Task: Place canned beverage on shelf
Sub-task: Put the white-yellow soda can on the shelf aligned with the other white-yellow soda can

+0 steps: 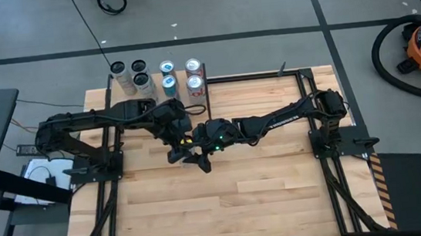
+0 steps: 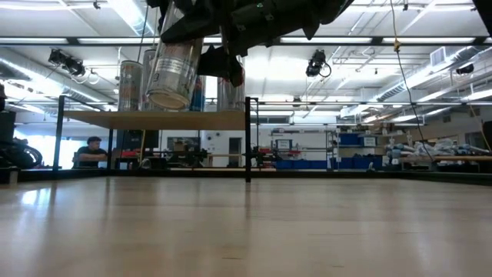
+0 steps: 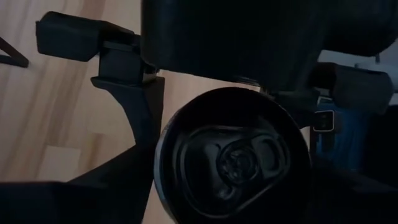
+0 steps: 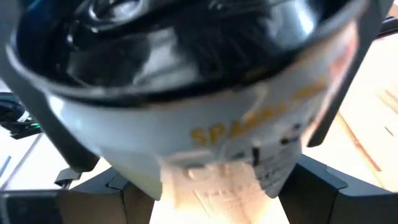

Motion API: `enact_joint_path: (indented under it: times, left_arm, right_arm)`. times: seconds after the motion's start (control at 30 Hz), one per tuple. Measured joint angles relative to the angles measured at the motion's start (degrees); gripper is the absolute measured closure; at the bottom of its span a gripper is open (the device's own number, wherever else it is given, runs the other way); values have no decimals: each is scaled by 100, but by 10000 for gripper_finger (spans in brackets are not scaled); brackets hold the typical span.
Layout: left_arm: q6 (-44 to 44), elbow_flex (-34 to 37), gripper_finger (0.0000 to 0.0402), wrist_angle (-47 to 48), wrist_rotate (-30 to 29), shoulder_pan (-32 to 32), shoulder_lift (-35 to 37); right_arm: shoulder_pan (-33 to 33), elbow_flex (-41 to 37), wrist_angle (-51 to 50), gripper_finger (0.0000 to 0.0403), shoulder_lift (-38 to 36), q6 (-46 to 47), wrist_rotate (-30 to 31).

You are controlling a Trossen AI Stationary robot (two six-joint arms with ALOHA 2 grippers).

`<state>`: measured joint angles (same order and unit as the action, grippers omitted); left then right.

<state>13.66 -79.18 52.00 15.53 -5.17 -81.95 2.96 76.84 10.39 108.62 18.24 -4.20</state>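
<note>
Can: a pale canned beverage (image 2: pixel 175 61) hung tilted in the air above the table (image 1: pixel 225 194), clear of the wood, in front of the shelf in the low view; its dark top with the pull tab (image 3: pixel 239 160) filled the left wrist view.
Right claw: the right claw (image 4: pixel 205 180) was closed on the canned beverage, one dark finger on either side of the printed wall, near the middle of the table and just beside the left claw.
Left claw: the left claw (image 1: pixel 176 146) sat at the can from the other side; its fingers were partly spread.
Shelf: the shelf (image 2: pixel 154 119), a pale panel on black rods, stood at the table's far left corner.
Cans on shelf: seven other cans (image 1: pixel 154 75) stood upright there in a cluster.
Background: a seated person (image 2: pixel 92 152) showed beyond the table in the low view.
</note>
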Motion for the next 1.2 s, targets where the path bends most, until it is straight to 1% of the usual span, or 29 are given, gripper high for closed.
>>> enact_joint_path:
  times: [0.1,0.2,0.3,0.4,0.57,0.63,0.77,0.97,1.2]
  left_arm:
    - [156,0,103,-56,-1,4,0]
    - [180,0,90,-54,-5,-2,0]
    - [199,0,86,-55,-7,-2,-13]
    - [75,0,93,-55,-18,-4,-15]
    - [30,0,119,-48,-47,28,-15]
    - [-6,0,123,-4,-47,28,-15]
    - [-32,-8,124,169,-40,49,-15]
    - [-84,-16,124,295,-46,166,-15]
    - [-107,-5,124,669,13,158,147]
  right_arm:
    - [0,0,3,128,-2,-2,-18]
    - [0,0,7,128,-2,-31,-16]
    - [0,0,4,128,-2,-41,-9]
    - [0,0,-15,128,-2,-45,15]
    - [0,0,-32,128,-2,-22,12]
    - [0,0,-40,128,-2,-22,11]
    - [0,0,-53,127,-2,-4,8]
    - [2,0,-74,116,-2,-22,-41]
    - [4,9,-57,105,-2,-22,-272]
